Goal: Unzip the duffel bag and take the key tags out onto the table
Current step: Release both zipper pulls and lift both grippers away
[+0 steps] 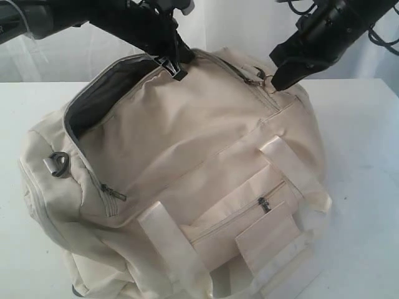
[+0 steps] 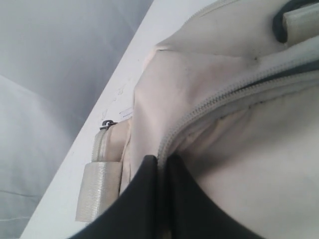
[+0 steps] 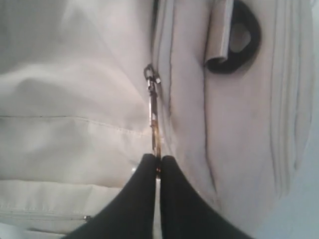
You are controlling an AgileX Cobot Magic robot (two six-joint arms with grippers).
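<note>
The cream duffel bag (image 1: 187, 143) lies on the white table (image 1: 368, 156). Its top zip is open along the left part, showing dark grey lining (image 1: 100, 99). My left gripper (image 1: 176, 67) is shut on the bag's zipper edge (image 2: 209, 102) at the top rim, and the left wrist view shows the left gripper (image 2: 162, 159) pinching that seam. My right gripper (image 1: 274, 84) is shut on the metal zipper pull (image 3: 153, 114) at the bag's right end; in its wrist view the right gripper (image 3: 158, 160) clamps the pull's tip. The key tags are hidden.
A grey strap ring (image 1: 59, 163) sits on the bag's left end. The zipped front pocket (image 1: 243, 212) and wide strap handles (image 1: 171, 243) face the near edge. Bare table shows to the right of the bag and behind it.
</note>
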